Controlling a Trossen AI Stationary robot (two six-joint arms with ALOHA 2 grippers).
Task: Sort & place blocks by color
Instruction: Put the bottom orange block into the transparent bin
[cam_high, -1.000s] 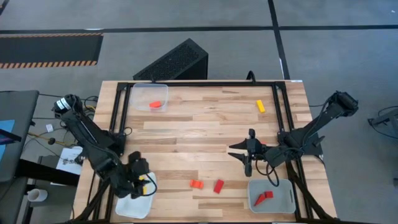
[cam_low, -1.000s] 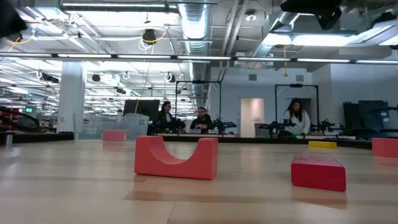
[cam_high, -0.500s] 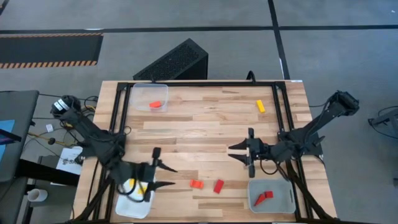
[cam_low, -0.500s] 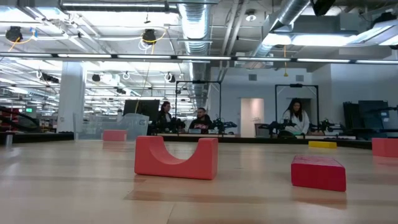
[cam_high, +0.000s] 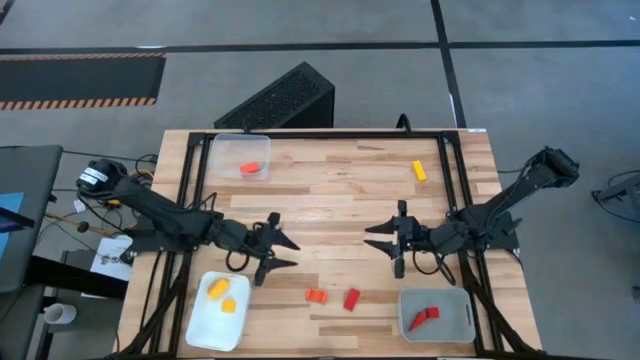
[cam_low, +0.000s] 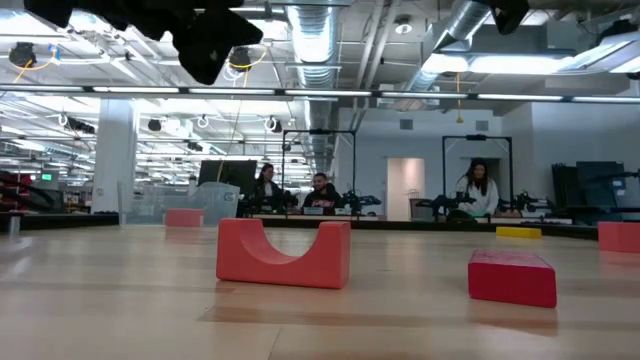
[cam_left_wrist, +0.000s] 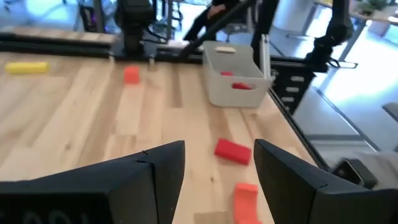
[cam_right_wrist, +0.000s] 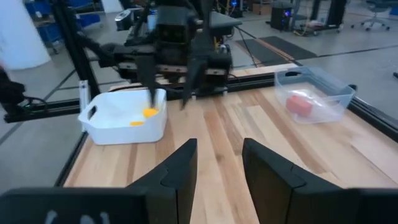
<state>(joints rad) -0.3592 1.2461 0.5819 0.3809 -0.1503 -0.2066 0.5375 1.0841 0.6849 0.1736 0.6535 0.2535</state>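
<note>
My left gripper (cam_high: 283, 253) (cam_left_wrist: 219, 148) hovers open over the table's middle left, fingers pointing right. Ahead of it lie an orange arch block (cam_high: 316, 296) (cam_left_wrist: 246, 196) and a red bar (cam_high: 351, 299) (cam_left_wrist: 232, 151). My right gripper (cam_high: 378, 239) (cam_right_wrist: 219, 146) is open at middle right, pointing left at the other gripper. Two yellow blocks (cam_high: 222, 296) lie in the white tray (cam_high: 200, 325). Red blocks (cam_high: 425, 318) sit in the grey tray (cam_high: 455, 330). One red block (cam_high: 250, 168) is in the clear tray (cam_high: 222, 150). A yellow bar (cam_high: 419, 170) lies far right.
A small orange cube (cam_left_wrist: 130, 74) sits on the wood in front of the right arm, hidden in the high view. A black frame rail (cam_high: 320, 134) borders the table's far edge. Bare wood (cam_high: 330, 200) lies between the grippers. People sit far behind the table (cam_low: 320, 190).
My left gripper has come up from above the white tray at the near left. It has swung toward the table's middle, tipping from pointing down to level. Two yellow blocks now show in that tray.
</note>
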